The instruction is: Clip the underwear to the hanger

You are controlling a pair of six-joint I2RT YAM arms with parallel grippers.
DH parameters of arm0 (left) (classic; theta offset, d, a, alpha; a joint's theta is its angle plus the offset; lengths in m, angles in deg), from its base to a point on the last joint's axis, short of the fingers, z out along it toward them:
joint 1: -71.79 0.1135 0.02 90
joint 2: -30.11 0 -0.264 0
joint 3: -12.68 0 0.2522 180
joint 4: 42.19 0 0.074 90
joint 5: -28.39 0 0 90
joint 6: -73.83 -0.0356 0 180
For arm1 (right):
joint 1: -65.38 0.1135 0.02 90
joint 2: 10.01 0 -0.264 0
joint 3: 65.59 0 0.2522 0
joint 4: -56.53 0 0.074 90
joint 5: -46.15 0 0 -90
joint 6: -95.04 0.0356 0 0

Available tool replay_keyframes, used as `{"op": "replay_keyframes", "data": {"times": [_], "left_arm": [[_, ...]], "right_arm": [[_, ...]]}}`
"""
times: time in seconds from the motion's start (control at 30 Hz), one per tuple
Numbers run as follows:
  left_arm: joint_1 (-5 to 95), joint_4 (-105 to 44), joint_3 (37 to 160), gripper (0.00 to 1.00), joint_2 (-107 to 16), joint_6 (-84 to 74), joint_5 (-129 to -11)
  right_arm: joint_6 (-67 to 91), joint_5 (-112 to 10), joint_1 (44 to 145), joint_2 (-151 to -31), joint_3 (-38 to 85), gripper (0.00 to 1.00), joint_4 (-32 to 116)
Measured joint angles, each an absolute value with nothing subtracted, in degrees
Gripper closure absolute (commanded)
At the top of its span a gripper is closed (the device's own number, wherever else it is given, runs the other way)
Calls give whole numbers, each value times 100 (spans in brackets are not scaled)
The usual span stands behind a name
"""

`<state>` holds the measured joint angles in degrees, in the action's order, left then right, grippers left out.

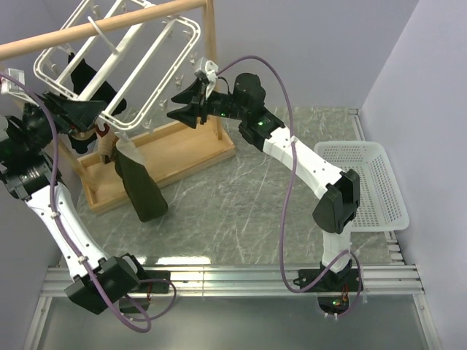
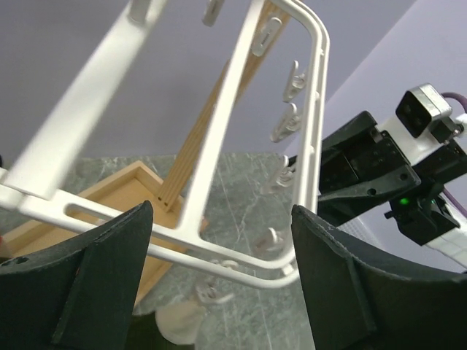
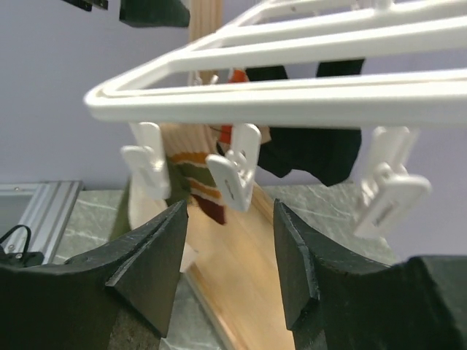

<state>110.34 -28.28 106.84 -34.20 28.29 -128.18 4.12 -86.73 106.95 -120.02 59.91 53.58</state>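
The left gripper (image 2: pixel 221 219) is held wide open at the low corner of the hanger (image 2: pixel 314 146). The underwear (image 1: pixel 142 186) is found just below it, long side running down. The right gripper (image 3: pixel 230 211) is spread too, farther away, faced by a clip (image 3: pixel 233 175).

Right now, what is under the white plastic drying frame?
Under the white plastic drying frame: small white clips, a black garment, a dark olive-green cloth hanging down. Whether a clip holds that cloth cannot be seen.

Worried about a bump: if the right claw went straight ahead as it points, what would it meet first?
Probably the white clip dangling from the hanger, straight ahead of the right claw; depth is unclear.
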Motion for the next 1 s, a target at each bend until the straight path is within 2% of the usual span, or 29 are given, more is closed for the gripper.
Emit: {"op": "replay_keyframes", "data": {"times": [0.43,0.7,1.0], "left_arm": [[11034,-1530,10481,20,-2555,1776,-13366],[10948,-1235,9519,21,-1705,755,-13686],[9908,-1720,8717,22,-1390,176,-13353]], "right_arm": [[368,-8585,11014,-12022,6297,41,5334],[466,-8279,11084,-12310,6684,50,5183],[864,-8023,11101,-12474,6811,59,4910]]}}
